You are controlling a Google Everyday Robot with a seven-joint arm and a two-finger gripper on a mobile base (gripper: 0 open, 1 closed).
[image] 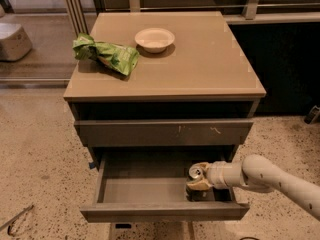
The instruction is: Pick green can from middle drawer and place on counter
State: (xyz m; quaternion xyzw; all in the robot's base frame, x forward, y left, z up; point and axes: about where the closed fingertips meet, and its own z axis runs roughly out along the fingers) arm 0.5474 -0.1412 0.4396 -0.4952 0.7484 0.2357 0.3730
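The green can (195, 173) stands upright at the right end of the open middle drawer (145, 190), its silver top and pull tab facing up. My gripper (201, 175) reaches in from the right on a white arm (265, 176). Its tan fingers (200, 185) sit on either side of the can, closed against it. The can's dark body is mostly hidden by the fingers and the drawer's shadow. The tan counter (200, 59) is the cabinet's top, above the drawers.
On the counter lie a bright green snack bag (106, 55) at the left and a small white bowl (154, 38) at the back middle. A shut drawer front with white scratches (165, 132) is above the open drawer. The floor is speckled (35, 164).
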